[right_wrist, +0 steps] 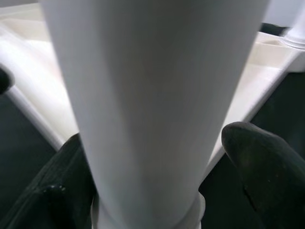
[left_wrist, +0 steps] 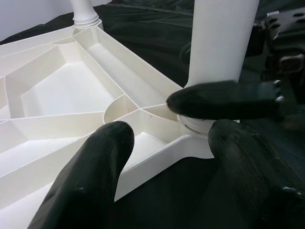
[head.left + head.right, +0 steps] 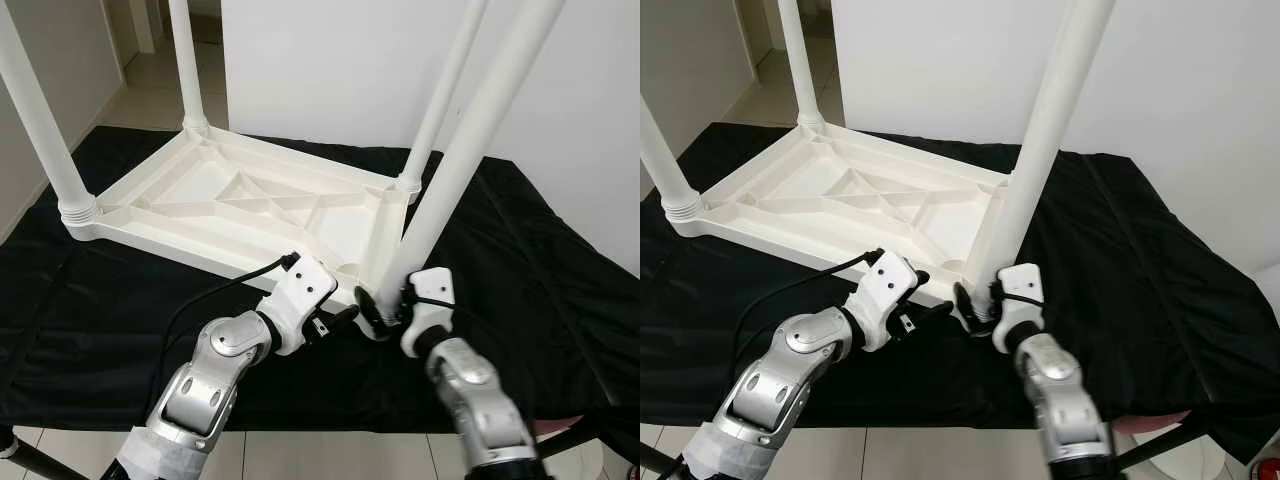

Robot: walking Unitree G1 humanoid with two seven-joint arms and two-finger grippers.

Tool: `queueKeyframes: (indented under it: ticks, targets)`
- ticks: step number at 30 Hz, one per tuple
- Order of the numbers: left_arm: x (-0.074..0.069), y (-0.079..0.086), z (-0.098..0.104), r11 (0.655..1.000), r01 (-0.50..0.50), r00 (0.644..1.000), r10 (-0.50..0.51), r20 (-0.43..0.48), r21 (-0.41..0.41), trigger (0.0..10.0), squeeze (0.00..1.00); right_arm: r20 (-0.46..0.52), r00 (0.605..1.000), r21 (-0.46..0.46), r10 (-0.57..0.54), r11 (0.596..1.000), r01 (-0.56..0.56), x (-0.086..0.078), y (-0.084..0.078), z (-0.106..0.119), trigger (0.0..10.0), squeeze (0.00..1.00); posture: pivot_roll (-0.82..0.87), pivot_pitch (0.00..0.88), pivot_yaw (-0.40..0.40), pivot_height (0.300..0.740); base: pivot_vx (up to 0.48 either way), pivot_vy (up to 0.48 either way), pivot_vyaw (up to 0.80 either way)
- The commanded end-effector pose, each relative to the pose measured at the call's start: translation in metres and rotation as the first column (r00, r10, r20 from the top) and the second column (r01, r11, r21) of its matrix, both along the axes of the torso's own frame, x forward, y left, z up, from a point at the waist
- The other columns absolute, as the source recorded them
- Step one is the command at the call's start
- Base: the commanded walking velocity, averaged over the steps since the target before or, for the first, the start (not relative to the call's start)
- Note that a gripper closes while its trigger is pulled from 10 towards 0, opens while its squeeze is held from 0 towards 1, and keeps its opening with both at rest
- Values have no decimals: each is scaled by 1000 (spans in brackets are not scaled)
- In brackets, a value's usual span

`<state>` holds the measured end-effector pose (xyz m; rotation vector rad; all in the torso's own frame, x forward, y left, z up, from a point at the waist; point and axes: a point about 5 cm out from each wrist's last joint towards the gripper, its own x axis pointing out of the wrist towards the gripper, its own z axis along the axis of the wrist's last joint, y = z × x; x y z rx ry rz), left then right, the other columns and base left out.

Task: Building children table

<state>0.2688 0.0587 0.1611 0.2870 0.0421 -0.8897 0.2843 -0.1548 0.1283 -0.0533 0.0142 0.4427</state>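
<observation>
On a black cloth-covered surface [image 3: 540, 290] lies an upturned white plastic children's table top [image 3: 240, 200], its ribbed underside facing up, with four white plastic legs rising from its corners: the far-left leg [image 3: 186, 70], the near-left leg [image 3: 40, 120], the far-right leg [image 3: 440, 100] and the near-right leg [image 3: 470, 150], which leans slightly to the right as it goes up. At the near-right corner of the top, the right gripper [image 3: 385, 318] is open around the near-right leg just above its threaded base, one black finger [image 1: 259, 167] on each side of the white tube (the right wrist view shows the tube standing loose between them). Just to the left of that same corner, the left gripper [image 3: 335, 322] hovers at the near edge of the table top, its two black fingers [image 2: 95, 176] spread apart and holding nothing; in the left wrist view the corner of the top and the leg's socket sit between and beyond them, with a finger of the right gripper lying across the base of the leg. Both silver arms reach in from the near side, the left one trailing a black cable [image 3: 215, 292] across the cloth. Behind the cloth stands a white wall [image 3: 330, 70], and at far left a pale tiled floor [image 3: 150, 90] runs away through a doorway.
</observation>
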Motion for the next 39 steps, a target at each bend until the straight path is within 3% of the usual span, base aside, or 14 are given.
queueKeyframes:
  ticks: [1, 2, 3, 6, 8, 17, 18, 27, 33, 34, 36, 37, 39]
  targets:
    - [4, -1, 1, 999, -44, 999, 44, 17, -3, 10000, 0, -4, 999, 5, 37, 999, -37, 2, -7, 0, 10000, 1000, -37, 0, -69, 740, 0, 0, 0]
    - [4, -1, 2, 999, -43, 999, 43, 19, -4, 10000, 0, 6, 989, -30, 149, 988, -149, 6, -10, 2, 10000, 153, -41, 0, -57, 740, 0, 0, 0]
    - [5, -1, 2, 999, -42, 999, 43, 20, -3, 10000, 0, 7, 981, -48, 196, 980, -195, 7, -9, 3, 10000, 0, -40, 0, -54, 740, 0, 0, 0]
    - [5, -1, 3, 999, -42, 999, 42, 21, -3, 10000, 0, 6, 975, -60, 223, 973, -222, 8, -8, 3, 10000, 0, -40, 0, -54, 740, 0, 0, 0]
    - [5, -1, 4, 999, -36, 999, 36, 21, -4, 10000, 0, -7, 940, -99, 341, 935, -340, 15, -2, 3, 10000, 0, -42, 0, -42, 740, 0, 0, 0]
    - [5, 1, 5, 999, -38, 999, 37, 25, 3, 10000, 0, -48, 899, -132, 436, 889, -439, 25, 8, -2, 9647, 0, -24, 0, -43, 740, 0, 0, 0]
    - [5, 2, 5, 999, -41, 999, 41, 26, 4, 10000, 0, -54, 893, -129, 448, 883, -451, 26, 9, -3, 0, 0, -24, 0, -43, 740, 0, 0, 0]
    - [4, 1, 7, 999, -53, 998, 53, 28, -9, 10000, 0, -66, 882, -73, 468, 879, -472, 19, 9, -9, 0, 0, -13, 0, -59, 740, 0, 0, 0]
    - [4, 0, 6, 999, -50, 998, 50, 28, -11, 10000, 0, -41, 916, -17, 398, 917, -399, 11, 12, -10, 0, 0, -25, 0, -62, 740, 0, 0, 0]
    - [4, 0, 6, 999, -50, 998, 50, 27, -12, 10000, 0, -47, 939, -5, 341, 940, -342, 10, 13, -12, 10000, 0, -29, 0, -63, 740, 0, 0, 0]
    - [5, 0, 6, 999, -50, 998, 50, 26, -13, 10000, 0, -65, 974, 17, 218, 976, -218, 11, 14, -15, 10000, 0, -31, 0, -66, 740, 0, 0, 0]
    - [5, 0, 6, 999, -50, 998, 50, 26, -13, 10000, 0, -65, 974, 17, 218, 976, -218, 11, 14, -15, 10000, 0, -31, 0, -66, 740, 0, 0, 0]
    - [4, -1, 6, 999, -45, 999, 46, 25, -15, 10000, 0, -79, 997, 32, 26, 999, -23, 11, 14, -16, 10000, 0, -39, 0, -64, 740, 0, 0, 0]
